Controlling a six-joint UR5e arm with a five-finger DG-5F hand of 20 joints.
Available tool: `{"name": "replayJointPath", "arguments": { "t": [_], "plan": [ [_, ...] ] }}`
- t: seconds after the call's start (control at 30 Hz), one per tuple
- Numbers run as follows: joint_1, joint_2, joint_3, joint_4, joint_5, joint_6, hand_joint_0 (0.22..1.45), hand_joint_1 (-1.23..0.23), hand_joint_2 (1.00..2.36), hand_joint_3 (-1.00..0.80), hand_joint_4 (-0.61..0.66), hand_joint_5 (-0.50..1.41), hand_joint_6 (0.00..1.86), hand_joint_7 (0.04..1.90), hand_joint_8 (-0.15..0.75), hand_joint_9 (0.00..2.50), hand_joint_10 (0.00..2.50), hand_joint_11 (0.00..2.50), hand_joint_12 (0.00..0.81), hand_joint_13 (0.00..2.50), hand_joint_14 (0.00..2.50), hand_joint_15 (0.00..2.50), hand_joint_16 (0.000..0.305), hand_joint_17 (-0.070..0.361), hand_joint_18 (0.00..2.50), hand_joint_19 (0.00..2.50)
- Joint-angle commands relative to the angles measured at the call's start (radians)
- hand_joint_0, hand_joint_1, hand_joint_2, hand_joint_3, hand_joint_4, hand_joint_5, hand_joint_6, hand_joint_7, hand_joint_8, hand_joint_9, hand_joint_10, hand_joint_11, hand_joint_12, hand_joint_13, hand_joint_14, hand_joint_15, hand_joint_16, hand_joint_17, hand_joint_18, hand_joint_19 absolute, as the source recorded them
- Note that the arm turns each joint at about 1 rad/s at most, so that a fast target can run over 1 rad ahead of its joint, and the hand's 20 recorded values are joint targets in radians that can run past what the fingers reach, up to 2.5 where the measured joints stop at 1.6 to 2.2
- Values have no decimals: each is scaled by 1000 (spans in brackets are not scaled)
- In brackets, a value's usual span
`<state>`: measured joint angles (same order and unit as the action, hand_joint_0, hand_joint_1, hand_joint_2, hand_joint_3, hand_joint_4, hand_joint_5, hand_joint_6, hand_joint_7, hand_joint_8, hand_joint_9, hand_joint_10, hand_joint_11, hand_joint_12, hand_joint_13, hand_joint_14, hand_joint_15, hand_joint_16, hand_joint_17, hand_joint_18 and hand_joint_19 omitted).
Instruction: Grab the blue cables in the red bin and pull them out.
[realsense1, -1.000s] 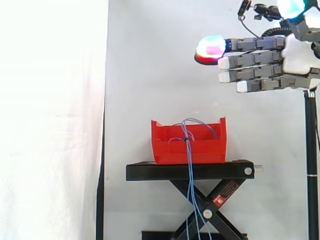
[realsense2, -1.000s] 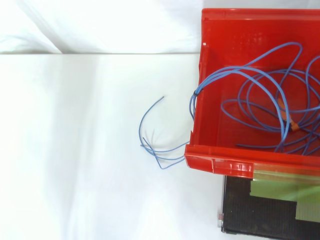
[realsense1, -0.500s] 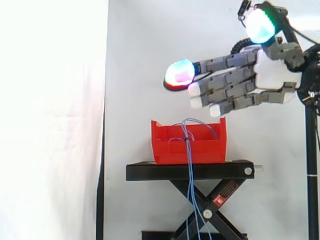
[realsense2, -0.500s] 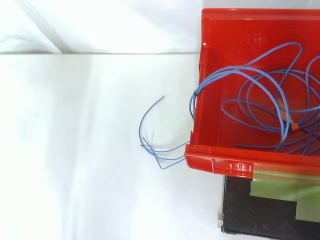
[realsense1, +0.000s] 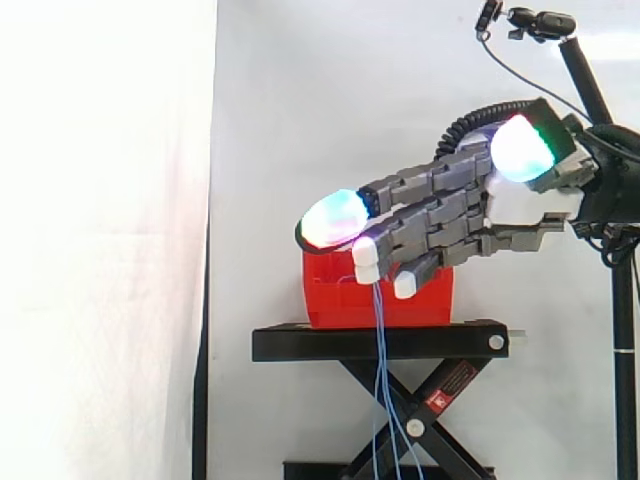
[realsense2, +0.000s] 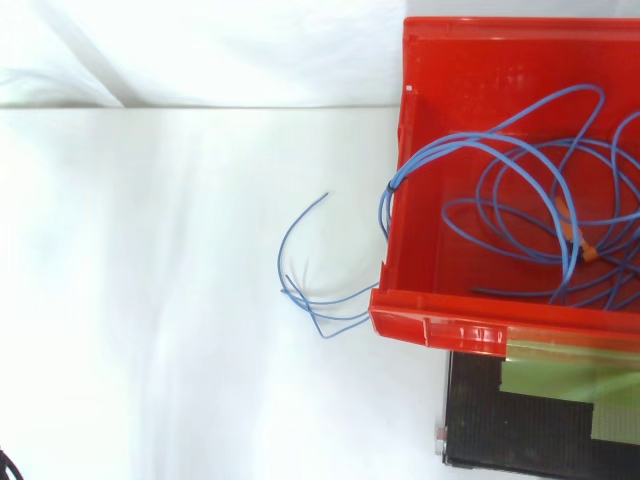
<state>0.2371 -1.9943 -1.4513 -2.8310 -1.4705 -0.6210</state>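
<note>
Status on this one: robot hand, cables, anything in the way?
Robot hand open, at red bin's top edge in side view. Blue cables in bin, some draped over rim, ungrasped. No obstruction seen.

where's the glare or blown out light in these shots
Side view: the curtain at left is blown out white, and the hand's glowing fingertips bloom. Top view: the white surface beside the red bin is washed out; its front lip glints.
</note>
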Motion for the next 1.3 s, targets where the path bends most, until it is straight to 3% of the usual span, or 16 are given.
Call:
{"name": "replayJointPath", "arguments": {
  "t": [0.0,0.1,0.3,0.4,0.8,0.93,0.97,1.0,1.1,1.27],
  "plan": [
    [-1,-23,16,-2,-2,-29,746,-641,1000,-1000,187,277,5,169,249,378,6,215,332,263,13,388,46,103,228,636],
    [-5,-67,71,-39,-8,-27,746,-641,1000,-1000,187,277,5,166,250,380,6,220,332,265,13,388,46,103,228,634],
    [-25,-179,241,-191,-71,-33,746,-641,1000,-1000,187,277,5,169,250,380,7,224,332,264,13,390,46,103,227,633],
    [-32,-204,272,-229,-94,-58,745,-641,1000,-1000,188,277,5,169,252,379,7,227,333,265,13,384,46,103,228,645],
    [-36,-204,270,-217,-102,-277,745,-642,1000,-1000,187,278,5,166,249,377,8,218,332,264,13,388,46,103,227,634],
    [-42,-204,270,-219,-120,-404,746,-642,1000,-1000,187,277,5,166,251,379,6,227,333,263,13,384,46,103,227,633],
    [-42,-204,270,-219,-120,-404,745,-644,1000,-1000,188,278,5,166,251,380,6,215,333,263,13,384,46,103,228,637],
    [-47,-204,270,-220,-126,-469,746,-644,1000,-1000,188,278,5,166,251,382,6,220,332,262,13,390,46,103,228,633],
    [-51,-204,270,-220,-128,-544,746,-644,1000,-1000,188,280,6,165,250,387,6,217,332,263,13,388,46,103,229,634],
    [-56,-204,270,-219,-128,-618,747,-646,1000,-1000,189,283,5,166,252,391,7,223,332,262,12,384,46,102,229,634]
  ]
}}
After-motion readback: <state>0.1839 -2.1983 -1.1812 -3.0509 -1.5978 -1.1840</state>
